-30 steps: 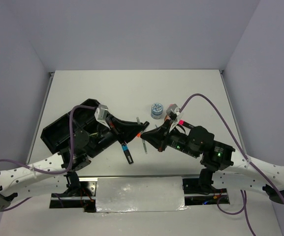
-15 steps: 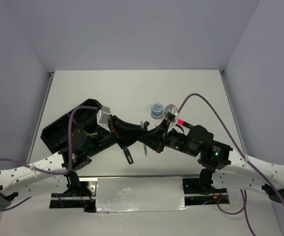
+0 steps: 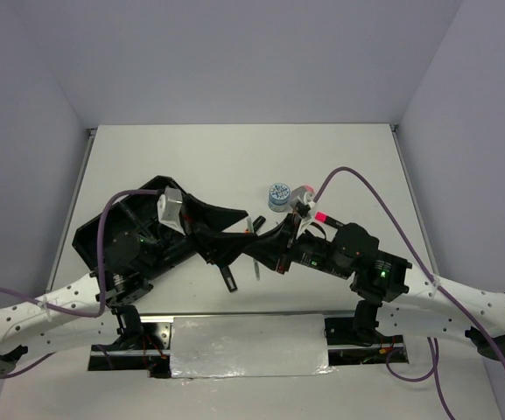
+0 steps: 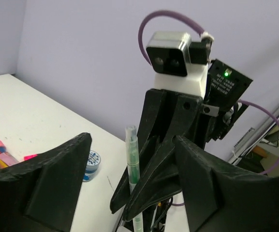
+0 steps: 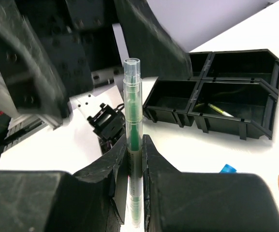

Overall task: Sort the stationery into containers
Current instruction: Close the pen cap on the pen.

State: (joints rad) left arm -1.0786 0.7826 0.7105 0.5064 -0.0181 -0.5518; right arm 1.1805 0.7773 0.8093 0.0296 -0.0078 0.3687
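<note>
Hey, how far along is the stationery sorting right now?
Done: one yellow pen lies in the tray. In hand: the right gripper clamps a green pen upright, the left gripper open around it. Left: small round tub, highlighter and other markers on the table.

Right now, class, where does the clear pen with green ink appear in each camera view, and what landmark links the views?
Top external: the clear pen is at the centre, where the two arms meet, and mostly hidden.
Left wrist: lower middle, standing upright.
Right wrist: centre, upright.
Shared landmark: the right pincer, closed on the pen, shows in all three views.
</note>
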